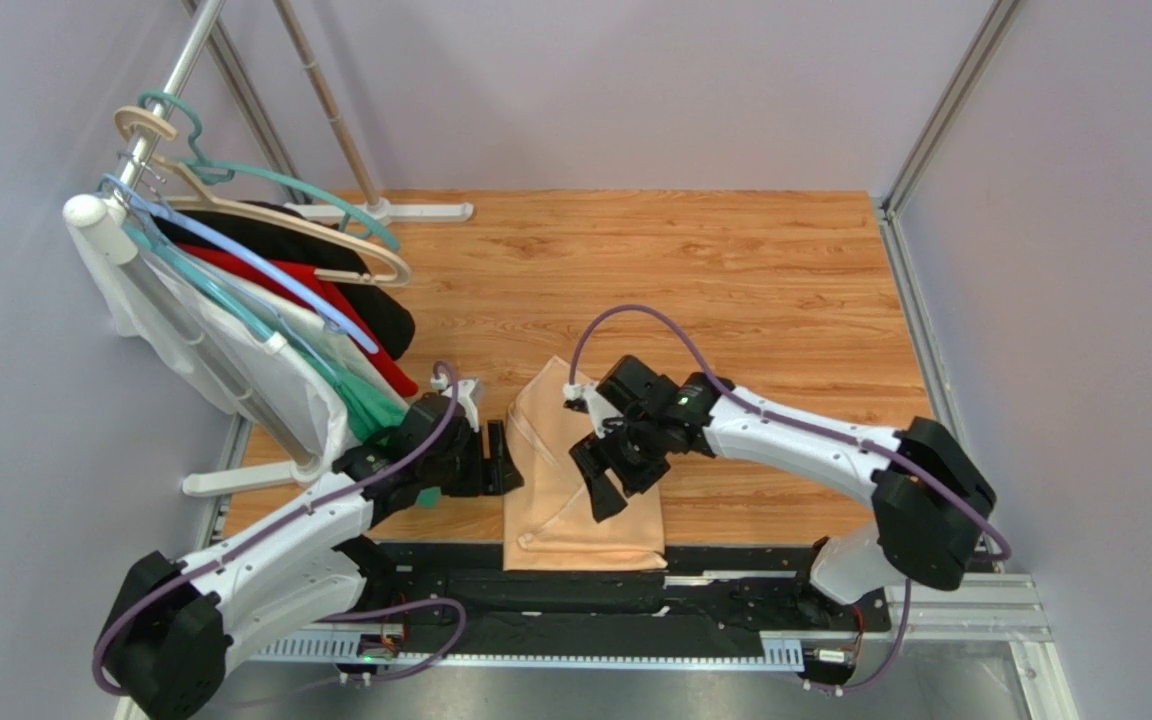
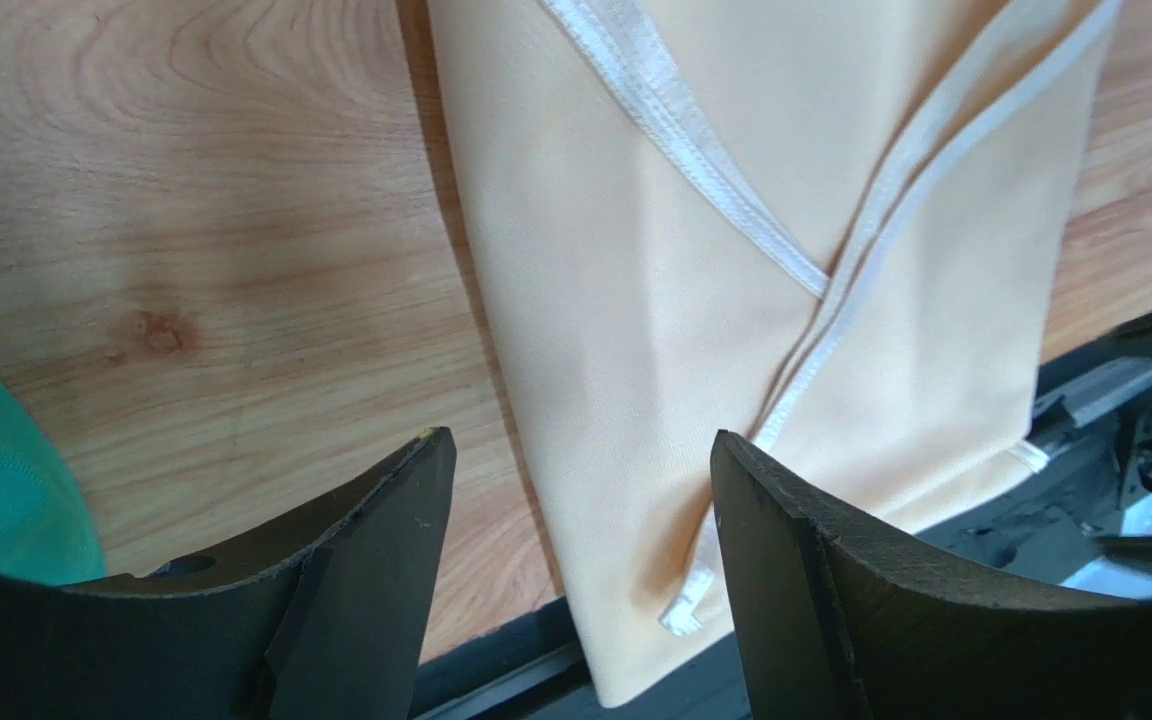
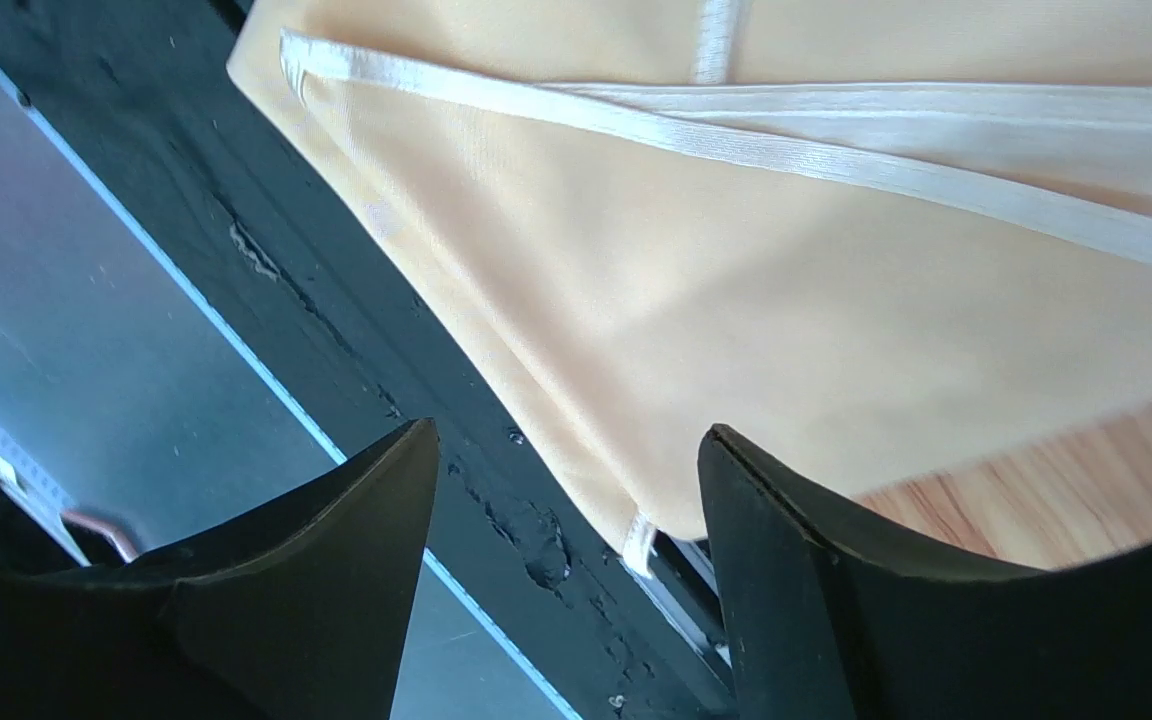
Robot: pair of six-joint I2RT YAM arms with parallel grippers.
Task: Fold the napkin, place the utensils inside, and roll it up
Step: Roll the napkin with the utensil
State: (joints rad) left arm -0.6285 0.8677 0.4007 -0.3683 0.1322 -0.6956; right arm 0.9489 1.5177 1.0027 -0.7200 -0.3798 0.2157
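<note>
The napkin (image 1: pixel 555 435) lies folded into a narrow peach-beige panel on the wooden table, its near end hanging over the black base rail. White hems cross its top layer (image 2: pixel 657 270). My left gripper (image 1: pixel 504 459) sits low at the napkin's left edge, open, with that edge and a near corner between its fingers (image 2: pixel 582 450) and nothing gripped. My right gripper (image 1: pixel 608 489) hovers over the napkin's near right part, open; the near corner of the cloth (image 3: pixel 778 300) shows between its fingers (image 3: pixel 567 443), apart from them. The utensils are out of view.
A rack of hangers with white, red, black and green garments (image 1: pixel 267 300) stands at the left, close to my left arm. The black rail (image 1: pixel 582 588) runs along the near edge. Grey walls close in the table on three sides.
</note>
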